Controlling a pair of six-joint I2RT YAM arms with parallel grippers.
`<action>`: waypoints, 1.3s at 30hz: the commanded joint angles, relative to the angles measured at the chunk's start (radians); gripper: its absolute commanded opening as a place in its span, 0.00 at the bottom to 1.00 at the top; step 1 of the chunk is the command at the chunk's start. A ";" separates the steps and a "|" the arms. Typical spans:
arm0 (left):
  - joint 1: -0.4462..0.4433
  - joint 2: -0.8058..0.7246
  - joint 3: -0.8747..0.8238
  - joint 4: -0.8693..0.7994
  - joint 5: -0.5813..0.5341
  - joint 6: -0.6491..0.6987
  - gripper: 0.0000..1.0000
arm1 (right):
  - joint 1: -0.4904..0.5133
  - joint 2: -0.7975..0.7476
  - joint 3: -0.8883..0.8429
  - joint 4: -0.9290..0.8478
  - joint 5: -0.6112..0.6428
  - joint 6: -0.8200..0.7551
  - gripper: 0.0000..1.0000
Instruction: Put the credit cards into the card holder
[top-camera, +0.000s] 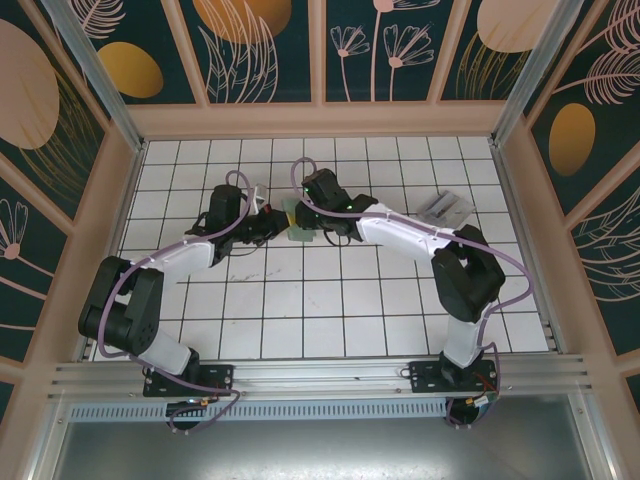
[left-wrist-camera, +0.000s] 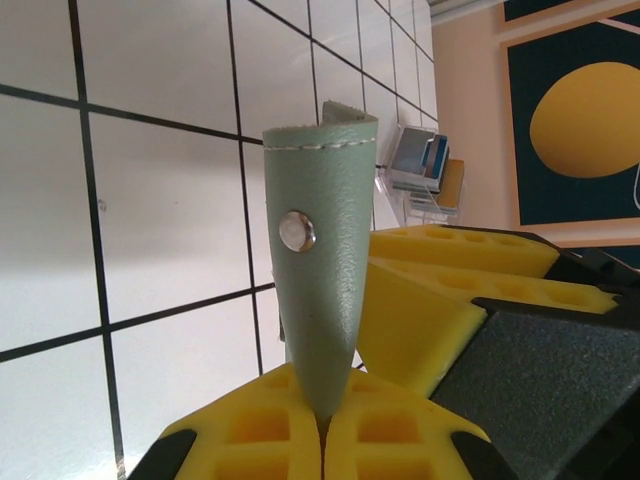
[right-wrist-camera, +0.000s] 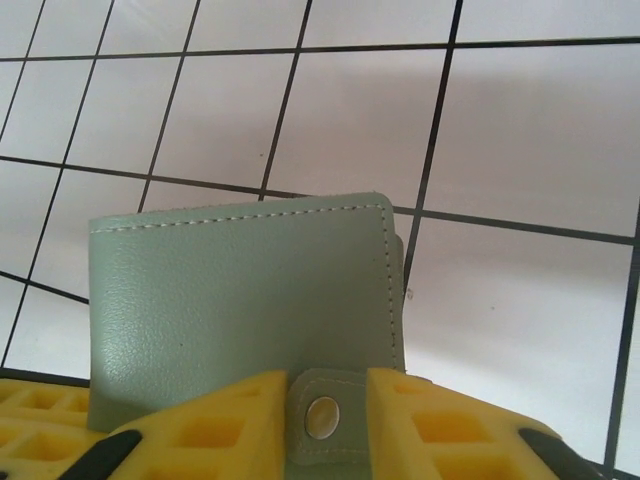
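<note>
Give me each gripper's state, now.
Left gripper: shut on the card holder's edge.
Right gripper: jaws flank the snap strap; grip cannot be told.

There is one sage-green card holder (right-wrist-camera: 240, 300) bearing one metal snap stud (right-wrist-camera: 322, 417), one small bunch of credit cards (left-wrist-camera: 420, 160) packed too closely to count singly, one clear stand (left-wrist-camera: 398, 196) beneath them, and two yellow-padded grippers, the left gripper (left-wrist-camera: 322, 440) and the right gripper (right-wrist-camera: 325, 425).
</note>
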 joint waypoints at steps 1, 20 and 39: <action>0.002 -0.017 0.005 0.045 -0.006 0.032 0.00 | -0.007 0.014 0.003 -0.112 0.094 0.010 0.20; 0.003 0.174 -0.080 0.154 0.007 0.090 0.59 | -0.024 -0.168 -0.181 0.035 -0.017 -0.017 0.00; 0.003 0.172 -0.133 0.277 0.076 0.039 0.88 | -0.018 -0.220 -0.265 0.220 -0.218 -0.015 0.00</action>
